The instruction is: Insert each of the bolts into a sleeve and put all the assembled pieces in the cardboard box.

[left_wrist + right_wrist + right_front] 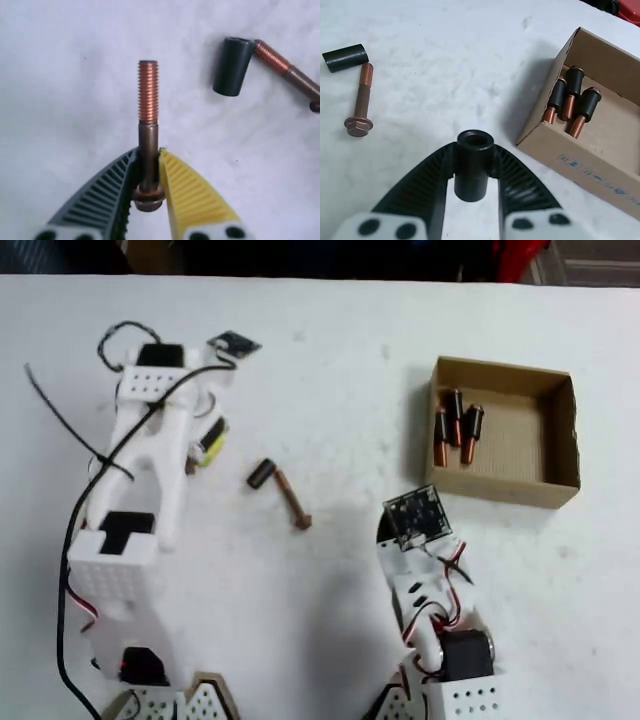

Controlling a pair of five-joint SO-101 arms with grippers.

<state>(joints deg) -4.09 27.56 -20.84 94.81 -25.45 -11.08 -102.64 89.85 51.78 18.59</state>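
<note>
My left gripper (149,167) is shut on a copper bolt (148,125), threaded end pointing away from it, just above the white table. My right gripper (472,165) is shut on a black sleeve (474,162), held upright with its bore showing. A second black sleeve (261,474) and a second copper bolt (292,499) lie touching in the middle of the table, between the arms; they are also the sleeve (345,57) and bolt (361,102) in the right wrist view. The cardboard box (560,445) at the right holds three assembled pieces (455,427).
The left arm (145,470) stretches over the table's left side with black cables (60,420) looping beside it. The right arm (430,580) stands near the front, just short of the box. Bare table lies between the loose parts and the box.
</note>
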